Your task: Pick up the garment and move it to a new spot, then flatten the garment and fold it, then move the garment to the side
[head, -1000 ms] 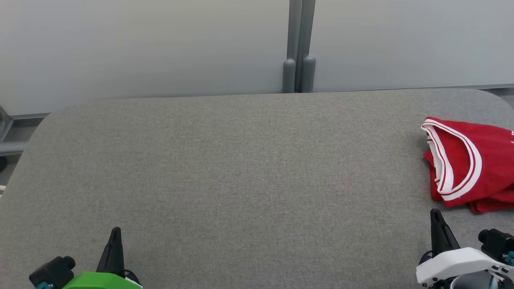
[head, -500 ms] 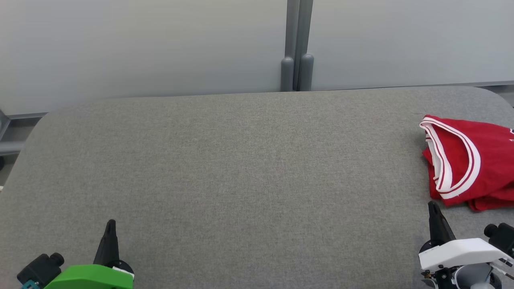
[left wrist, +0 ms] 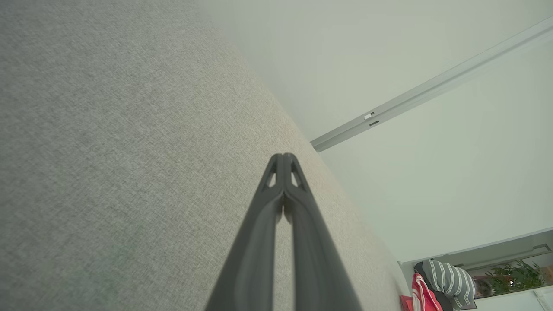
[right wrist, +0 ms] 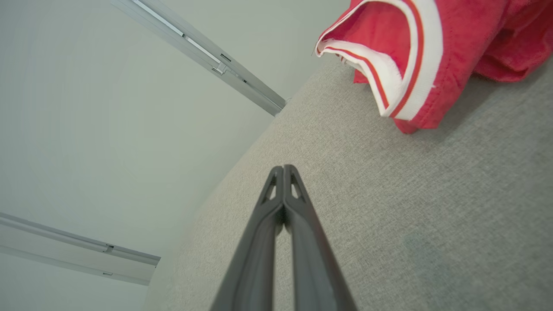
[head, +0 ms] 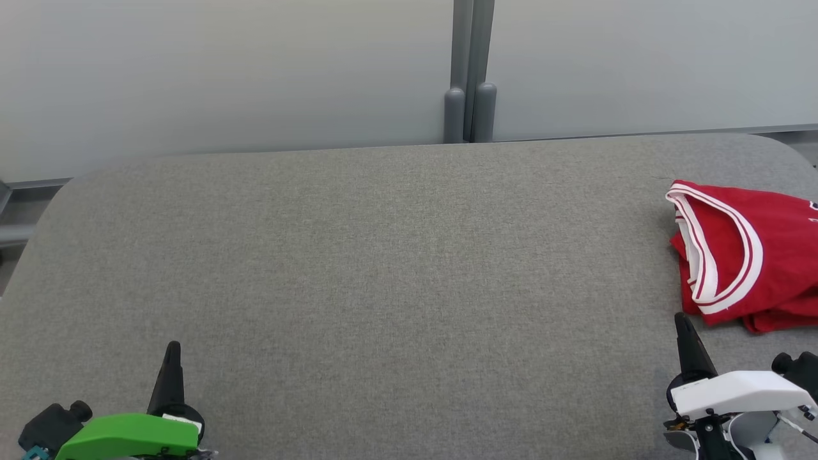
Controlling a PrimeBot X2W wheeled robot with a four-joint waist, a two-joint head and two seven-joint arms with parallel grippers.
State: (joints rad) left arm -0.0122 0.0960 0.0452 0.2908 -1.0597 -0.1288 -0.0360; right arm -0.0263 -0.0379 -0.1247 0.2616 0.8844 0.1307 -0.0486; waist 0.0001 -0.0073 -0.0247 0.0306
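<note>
Garment (head: 754,255), red with white-and-red striped trim, lies folded at the far right of the grey fabric table (head: 383,255), its right part cut off by the head view's edge. We see our right gripper (right wrist: 284,168) low at the right of the head view, just short of the garment's near edge and not touching it. In the right wrist view its 2 fingers meet at the tips and hold nothing. Our left gripper (left wrist: 284,157) sits at the lower left of the head view, well apart from the garment, its 2 fingers likewise closed tip to tip over bare table. Behind the table stand pale wall panels (head: 223,76) joined by a grey post (head: 470,70).
</note>
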